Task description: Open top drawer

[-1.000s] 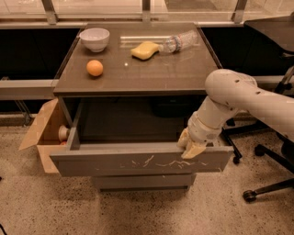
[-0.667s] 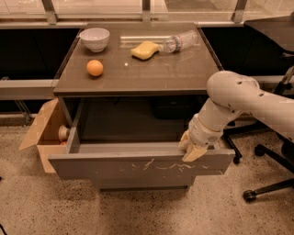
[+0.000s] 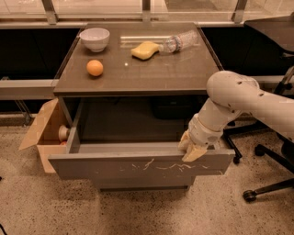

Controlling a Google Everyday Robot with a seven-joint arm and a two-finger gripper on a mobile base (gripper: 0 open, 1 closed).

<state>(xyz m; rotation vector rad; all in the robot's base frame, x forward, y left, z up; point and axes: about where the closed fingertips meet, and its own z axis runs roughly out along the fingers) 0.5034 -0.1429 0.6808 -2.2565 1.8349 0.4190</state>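
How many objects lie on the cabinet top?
4: a white bowl at back left, an orange in front of it, a sponge at back middle, a bottle lying right of it. None looks hidden. The gripper is at the open top drawer's front edge, on its right.

The gripper (image 3: 193, 149) sits on the top drawer (image 3: 138, 167) front rim, covering it there; the arm (image 3: 248, 98) is cut off at the right edge.

- Office or lab space.
- Castor chair (image 3: 271, 187) at right, speckled floor (image 3: 46, 206), windows (image 3: 92, 6) behind.
- Cardboard box (image 3: 39, 137) beside cabinet (image 3: 151, 69).
- Gripper (image 3: 192, 149) on the top drawer (image 3: 115, 167) front edge, right end.
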